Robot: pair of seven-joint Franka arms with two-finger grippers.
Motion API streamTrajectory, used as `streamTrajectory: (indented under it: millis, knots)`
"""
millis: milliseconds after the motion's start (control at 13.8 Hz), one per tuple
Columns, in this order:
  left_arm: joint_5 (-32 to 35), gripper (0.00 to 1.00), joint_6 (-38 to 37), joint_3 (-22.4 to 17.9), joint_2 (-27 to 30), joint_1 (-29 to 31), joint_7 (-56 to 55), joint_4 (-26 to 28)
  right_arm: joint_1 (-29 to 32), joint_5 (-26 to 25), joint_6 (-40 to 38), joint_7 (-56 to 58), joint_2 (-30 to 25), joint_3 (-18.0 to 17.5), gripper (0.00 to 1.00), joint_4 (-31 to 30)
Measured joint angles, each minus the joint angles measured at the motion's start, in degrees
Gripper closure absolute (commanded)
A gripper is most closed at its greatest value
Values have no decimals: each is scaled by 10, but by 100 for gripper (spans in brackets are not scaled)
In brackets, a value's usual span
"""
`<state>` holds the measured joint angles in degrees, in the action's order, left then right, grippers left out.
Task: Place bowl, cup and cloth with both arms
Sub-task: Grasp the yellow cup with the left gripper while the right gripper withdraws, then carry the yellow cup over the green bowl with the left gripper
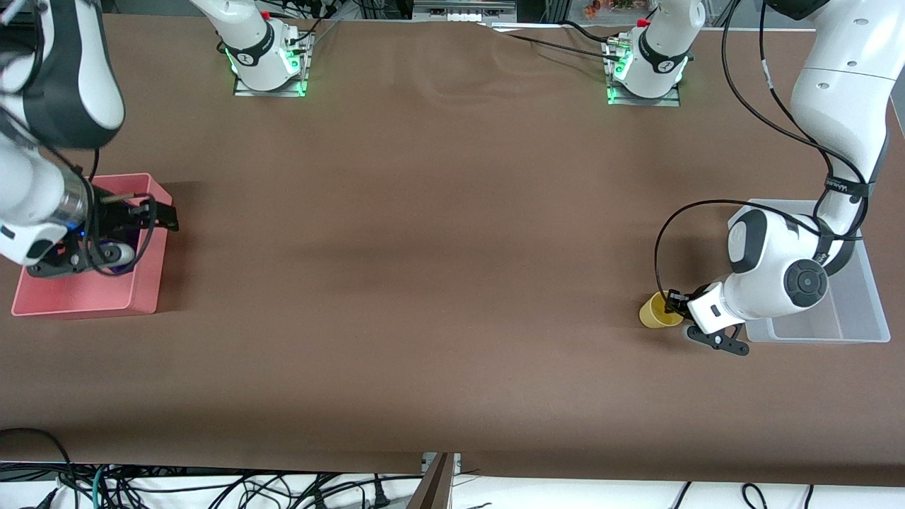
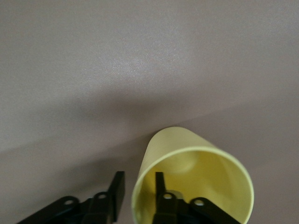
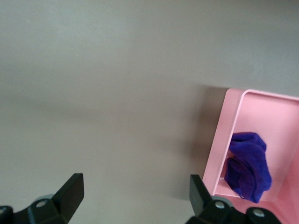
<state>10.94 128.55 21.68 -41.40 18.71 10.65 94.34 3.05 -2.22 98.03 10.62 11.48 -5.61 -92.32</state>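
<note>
The yellow cup (image 1: pixel 657 311) lies tilted beside the clear bin, its mouth toward my left gripper (image 1: pixel 675 302). In the left wrist view the left gripper (image 2: pixel 140 179) straddles the cup (image 2: pixel 187 163) at its rim. One finger is inside and one outside, close together, with a thin gap showing on each side of the wall. My right gripper (image 1: pixel 164 215) is open and empty over the pink bin's edge (image 1: pixel 145 283). In the right wrist view the right gripper (image 3: pixel 135 184) is over bare table, and the purple cloth (image 3: pixel 250 163) lies in the pink bin (image 3: pixel 224 140). The bowl is out of view.
The clear plastic bin (image 1: pixel 866 311) sits at the left arm's end of the table, partly under that arm. The pink bin sits at the right arm's end. Brown table (image 1: pixel 424 283) stretches between them. Cables hang along the edge nearest the front camera.
</note>
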Motion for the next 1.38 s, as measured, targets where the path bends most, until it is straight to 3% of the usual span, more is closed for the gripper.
streamTrajectory:
  millis: [218,436,582,800,945,1164,1382]
  knots:
    - [0,100,-11,0,6,2,0,-8,3,-3,-27,0,-52,9,0,10]
    - [0,100,-51,0,29,3,0,-16,8,-3,-40,21,-90,47,0,22]
    - [0,100,-130,0,59,6,0,-33,8,-13,-57,33,-101,55,0,22]
    - [4,100,-312,-5,104,19,45,-86,6,-13,-103,13,-103,52,0,22]
    - [36,100,-369,-9,118,50,114,-100,6,13,-114,-19,-105,51,0,22]
    - [107,100,-377,-15,115,107,225,-91,5,27,-130,-37,-107,50,0,22]
    - [142,100,-297,-16,93,177,311,-62,3,27,-144,-40,-107,49,0,22]
